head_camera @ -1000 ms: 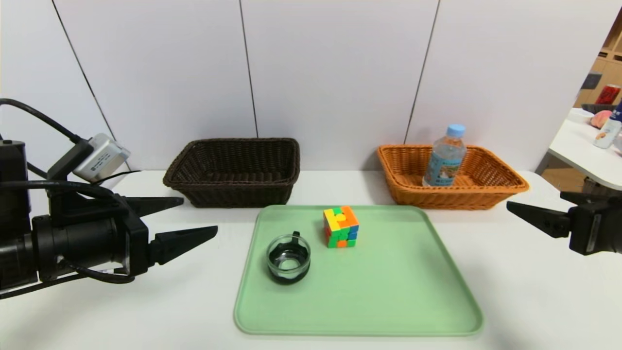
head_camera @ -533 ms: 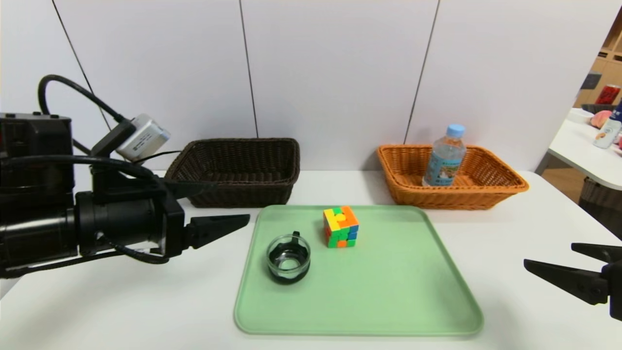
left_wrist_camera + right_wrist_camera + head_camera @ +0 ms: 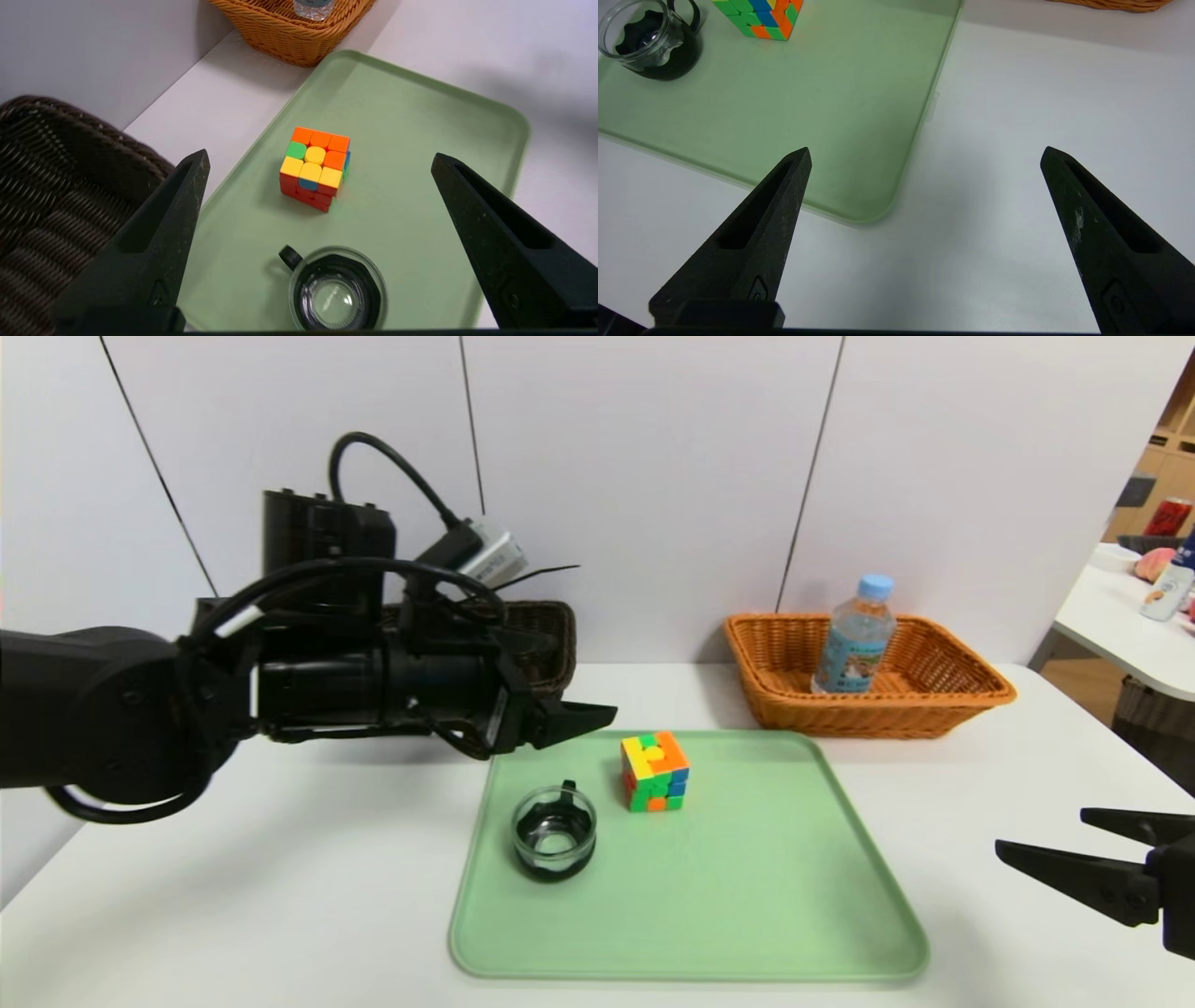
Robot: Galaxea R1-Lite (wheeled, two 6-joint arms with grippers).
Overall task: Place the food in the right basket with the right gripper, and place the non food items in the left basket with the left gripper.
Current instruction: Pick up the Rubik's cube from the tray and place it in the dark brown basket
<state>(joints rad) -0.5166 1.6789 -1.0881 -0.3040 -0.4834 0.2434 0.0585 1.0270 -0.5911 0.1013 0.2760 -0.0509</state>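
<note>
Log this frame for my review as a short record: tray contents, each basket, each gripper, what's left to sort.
tray: green tray with Rubik's cube and clear glass mug, black handle, upright
right basket: orange-brown wicker basket holding water bottle, blue cap
left basket: dark brown wicker basket, partly hidden by the left arm in the head view
left gripper: open, empty, above the tray's left side
right gripper: open, empty, off the tray's right side
left to sort: cube and mug, both non-food

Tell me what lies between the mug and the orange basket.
The puzzle cube, on the tray, lies between the mug and basket, in the head view.
</note>
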